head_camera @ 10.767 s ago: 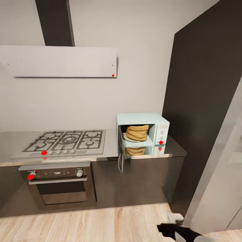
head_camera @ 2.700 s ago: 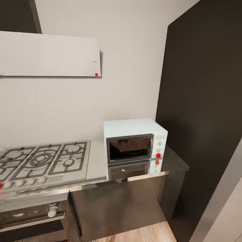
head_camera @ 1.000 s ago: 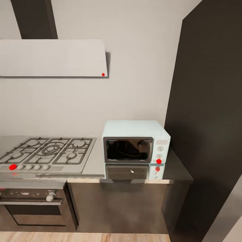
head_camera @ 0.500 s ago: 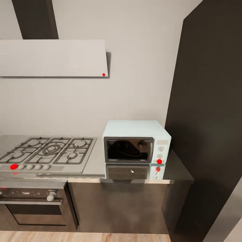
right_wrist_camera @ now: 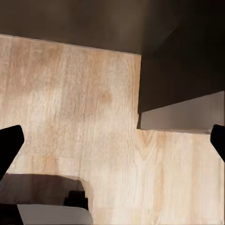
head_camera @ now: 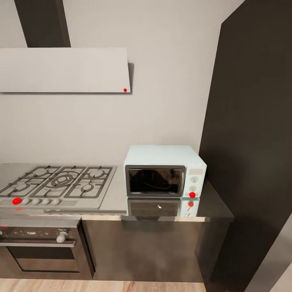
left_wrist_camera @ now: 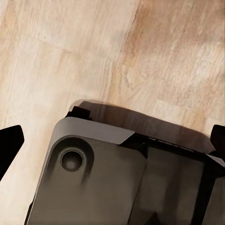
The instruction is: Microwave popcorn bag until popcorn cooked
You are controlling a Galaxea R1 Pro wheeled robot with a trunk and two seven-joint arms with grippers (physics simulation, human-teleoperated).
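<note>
1. Head view: the microwave (head_camera: 164, 171) stands on the glossy grey tabletop (head_camera: 211, 207), at its right end, just beside the gas hob (head_camera: 56, 182) and near the tall dark cabinet (head_camera: 255, 142). Its dark glass door is shut, and the side panel carries two pale knobs with a red dot (head_camera: 192, 194) below them. The popcorn bag cannot be made out: the glass reads dark, with only a faint curved line behind it, so whether the bag sits inside cannot be told from here. An oven (head_camera: 40, 247) sits under the hob and a range hood (head_camera: 65, 69) hangs on the wall above.

2. Left wrist view: the left end effector (left_wrist_camera: 112, 140) points down at the wooden floor (left_wrist_camera: 70, 51), with the robot's dark base (left_wrist_camera: 108, 178) below it. Its two dark fingertips (left_wrist_camera: 9, 145) sit at opposite edges of the picture, spread wide with nothing between them.

3. Right wrist view: the right end effector (right_wrist_camera: 112, 145) also hangs over the floor, near the foot of the dark cabinet. Its fingertips (right_wrist_camera: 8, 147) are likewise spread far apart and empty.

4. Judged risks: with the door shut, the step left appears to be switching on the heat.
   - The red dot is small and close to the lower knob, so a reach that drifts could turn the wrong control.
   - A push on this light box could slide it across the slick tabletop, towards the wall or the cabinet.
   - Both arms hang low, so raising one near the tabletop edge risks clipping it.
</note>
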